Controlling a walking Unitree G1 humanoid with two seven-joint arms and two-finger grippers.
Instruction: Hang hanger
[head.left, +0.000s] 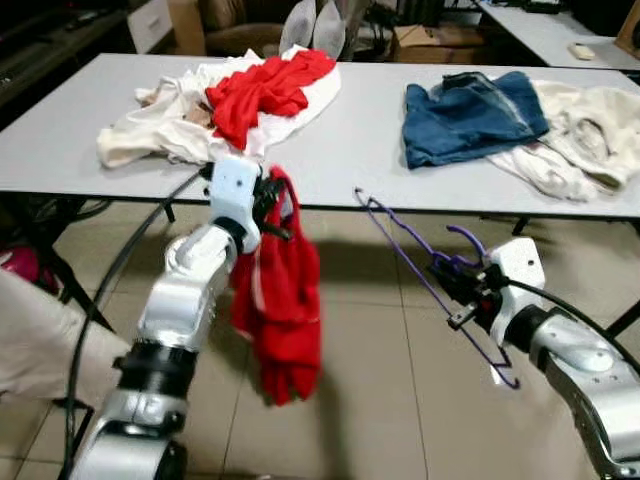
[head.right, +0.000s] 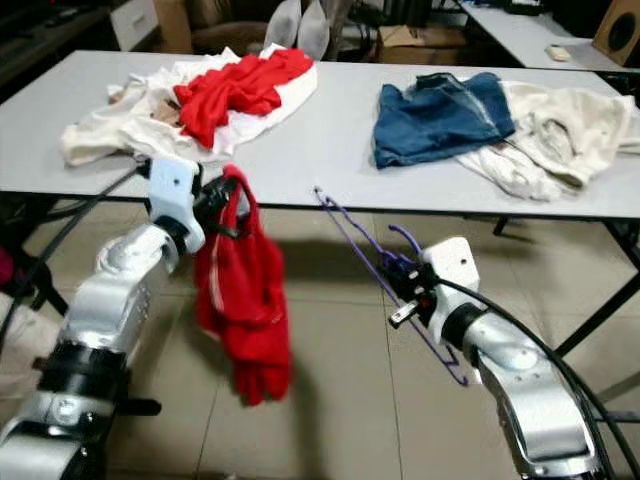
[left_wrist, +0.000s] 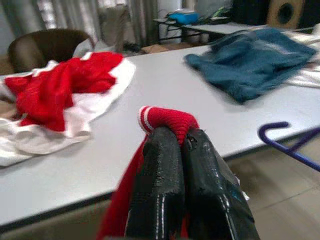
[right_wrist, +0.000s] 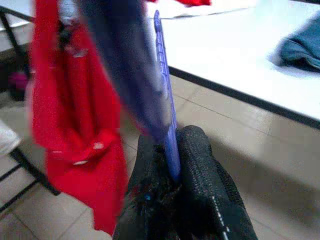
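Observation:
A red garment (head.left: 280, 300) with white stripes hangs in the air in front of the table, pinched at its top by my left gripper (head.left: 272, 205), which is shut on it. In the left wrist view the red cloth (left_wrist: 165, 119) bulges over the closed black fingers (left_wrist: 160, 185). A thin purple hanger (head.left: 420, 270) slants between the two arms, one corner up near the table edge. My right gripper (head.left: 462, 290) is shut on the purple hanger (right_wrist: 167, 107) to the right of the garment, a gap apart from it.
The grey table (head.left: 360, 150) carries a pile of white and red clothes (head.left: 240, 95) on the left, a blue denim piece (head.left: 470, 115) and cream garments (head.left: 580, 135) on the right. Tiled floor lies below. A black cable (head.left: 120, 270) arcs at the left.

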